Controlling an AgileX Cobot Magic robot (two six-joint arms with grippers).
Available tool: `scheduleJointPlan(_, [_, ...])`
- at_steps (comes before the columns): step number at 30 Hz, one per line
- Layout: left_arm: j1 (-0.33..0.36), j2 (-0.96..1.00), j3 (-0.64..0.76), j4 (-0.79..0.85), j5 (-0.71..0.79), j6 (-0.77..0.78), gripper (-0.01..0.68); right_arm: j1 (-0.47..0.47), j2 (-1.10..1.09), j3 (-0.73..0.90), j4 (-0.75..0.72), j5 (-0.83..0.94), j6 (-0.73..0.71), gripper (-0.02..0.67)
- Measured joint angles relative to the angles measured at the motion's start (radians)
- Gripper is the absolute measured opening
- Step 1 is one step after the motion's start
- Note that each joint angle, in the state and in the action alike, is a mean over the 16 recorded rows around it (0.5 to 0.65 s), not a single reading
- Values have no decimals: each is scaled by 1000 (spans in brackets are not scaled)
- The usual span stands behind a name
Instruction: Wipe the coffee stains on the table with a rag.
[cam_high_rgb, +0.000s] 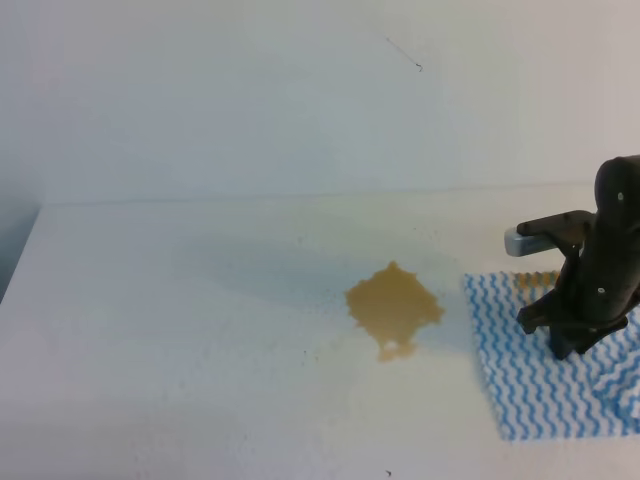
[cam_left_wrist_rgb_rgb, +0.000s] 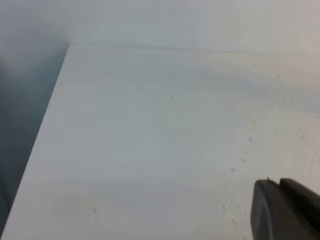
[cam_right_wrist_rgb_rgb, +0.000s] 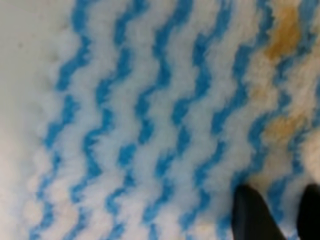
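Note:
The coffee stains (cam_high_rgb: 393, 305) form a tan blotch with a small drip lobe near the middle of the white table (cam_high_rgb: 180, 330). The rag (cam_high_rgb: 530, 390), blue and white wavy stripes, lies flat just right of the blotch, apart from it. My right gripper (cam_high_rgb: 563, 345) points down onto the rag's upper middle. In the right wrist view the rag (cam_right_wrist_rgb_rgb: 150, 125) fills the frame with brown marks (cam_right_wrist_rgb_rgb: 282, 35), and the right gripper (cam_right_wrist_rgb_rgb: 282, 215) has its fingertips apart, flat cloth showing between them. Of the left gripper, only a dark part (cam_left_wrist_rgb_rgb: 285, 212) shows over bare table (cam_left_wrist_rgb_rgb: 150, 140), far from the stains.
A pale wall (cam_high_rgb: 300, 100) rises behind the table, with a small dark mark (cam_high_rgb: 418, 67) on it. The table's left edge (cam_high_rgb: 20, 260) drops off to a dark gap, also seen as the table edge (cam_left_wrist_rgb_rgb: 40, 140) in the left wrist view.

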Motion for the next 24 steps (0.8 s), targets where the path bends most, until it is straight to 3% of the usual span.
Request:
scheduleJointPlan(14, [-1,7,-3,0,0,0,-4,0,32,-35,7,-40,-1,50])
scheduleJointPlan(24, [0,5,-3,0,0,-2,-4,13,79,-169,73,-88,-3,8])
